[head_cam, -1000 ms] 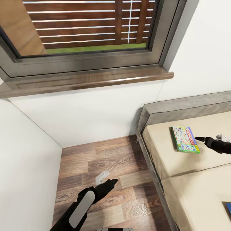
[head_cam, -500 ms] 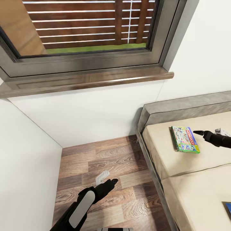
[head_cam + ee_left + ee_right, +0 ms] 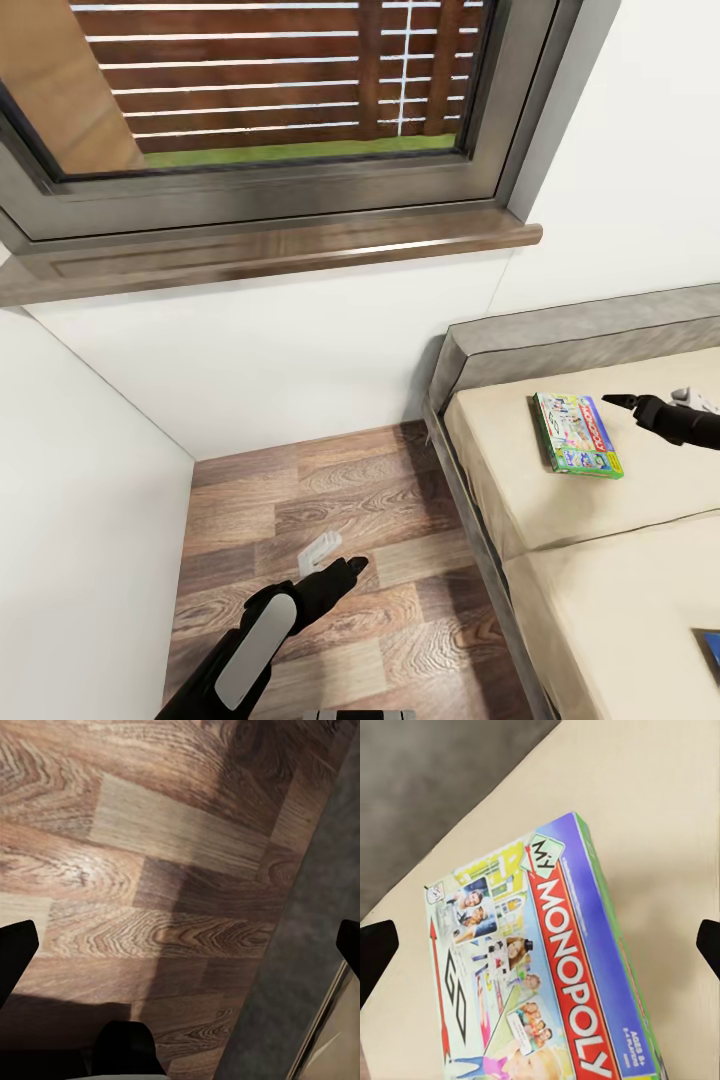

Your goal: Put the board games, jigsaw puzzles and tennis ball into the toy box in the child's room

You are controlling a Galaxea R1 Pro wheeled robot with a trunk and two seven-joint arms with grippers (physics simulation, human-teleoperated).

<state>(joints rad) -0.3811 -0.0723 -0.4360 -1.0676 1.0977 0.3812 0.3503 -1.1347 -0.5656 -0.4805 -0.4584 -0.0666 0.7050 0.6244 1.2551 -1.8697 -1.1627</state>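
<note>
We are reaching our right gripper [image 3: 612, 400], fingers spread apart, over the Monopoly board game [image 3: 575, 433] lying near the bed's [image 3: 520, 500] head end. Our left gripper [image 3: 352, 567], also spread wide, is hanging over the wooden floor [image 3: 300, 500].

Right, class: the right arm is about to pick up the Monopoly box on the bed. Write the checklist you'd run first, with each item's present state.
1. Monopoly box lies flat on the bed: ok.
2. Nothing resting on the box: ok.
3. Right gripper open, fingertips at both edges of the right wrist view: ok.
4. Right gripper in contact with the box: not ok, it is not gripping it.
5. Left gripper away from the bed, over the wooden floor: ok.
6. Jaws wide enough for the box: cannot tell.
</note>
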